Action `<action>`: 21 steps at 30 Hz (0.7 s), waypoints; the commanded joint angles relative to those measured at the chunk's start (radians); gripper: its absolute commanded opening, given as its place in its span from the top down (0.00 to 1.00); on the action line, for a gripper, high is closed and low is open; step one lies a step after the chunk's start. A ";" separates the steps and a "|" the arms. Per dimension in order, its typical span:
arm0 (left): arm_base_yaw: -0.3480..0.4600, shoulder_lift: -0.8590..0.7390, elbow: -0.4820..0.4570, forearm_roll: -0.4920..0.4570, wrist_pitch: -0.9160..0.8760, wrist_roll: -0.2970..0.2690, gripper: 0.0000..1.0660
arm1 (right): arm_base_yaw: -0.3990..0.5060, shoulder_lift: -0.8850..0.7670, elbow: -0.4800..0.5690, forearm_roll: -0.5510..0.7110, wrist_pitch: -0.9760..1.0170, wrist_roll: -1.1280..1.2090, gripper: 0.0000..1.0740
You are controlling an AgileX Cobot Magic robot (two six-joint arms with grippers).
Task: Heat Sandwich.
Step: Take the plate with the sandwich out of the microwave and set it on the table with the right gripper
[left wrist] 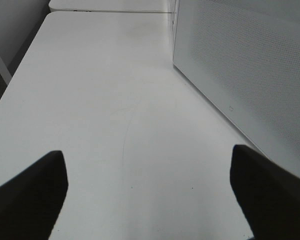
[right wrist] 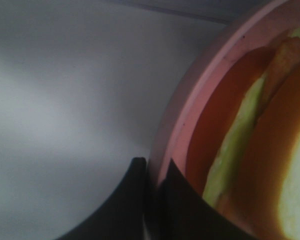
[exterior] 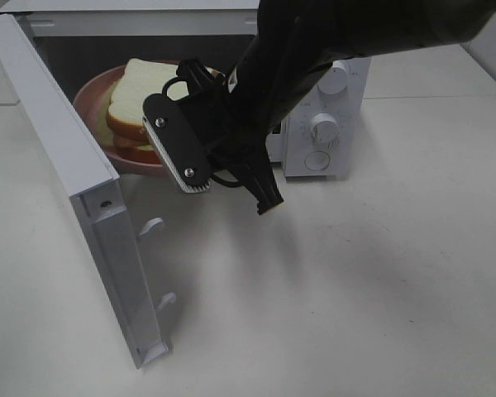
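A: Where's the sandwich [exterior: 145, 103] right now?

B: On the pink plate [exterior: 89, 95], which sits just inside the mouth of the microwave [exterior: 326, 116], toward ten o'clock in the high view. The right wrist view shows lettuce and red filling right beside the plate's rim.

A: And the right gripper [right wrist: 152, 177]?

B: Its fingers are pressed together on the plate's rim, pinching it at the near edge. The arm covers much of the opening from above, so how deep the plate sits I can only guess; it looks to be partway in.

A: So the step is seating the plate?

B: I'd judge so. To do it well, keep the plate level so the bread slices don't slide, push straight toward twelve o'clock until the plate is well inside the cavity, then let go and draw straight back without lifting the rim.

A: What about the door [exterior: 91, 207]?

B: It stands wide open at about eight o'clock, hinged on the left. The plate's near edge must clear the sill or the door won't shut.

A: The left gripper [left wrist: 147, 192]?

B: Spread wide, holding nothing, hovering over bare worktop [left wrist: 115, 100] just beside the door's outer face. It seems well placed to swing the door closed once the right arm is out of the way.
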 commanded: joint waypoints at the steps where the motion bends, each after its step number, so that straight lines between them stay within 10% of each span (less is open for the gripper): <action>1: 0.003 -0.016 0.004 0.000 -0.014 0.002 0.23 | 0.003 -0.073 0.088 -0.007 -0.034 -0.009 1.00; 21: 0.003 -0.016 0.004 0.000 -0.014 0.002 0.23 | 0.003 -0.360 0.472 -0.125 -0.037 0.146 1.00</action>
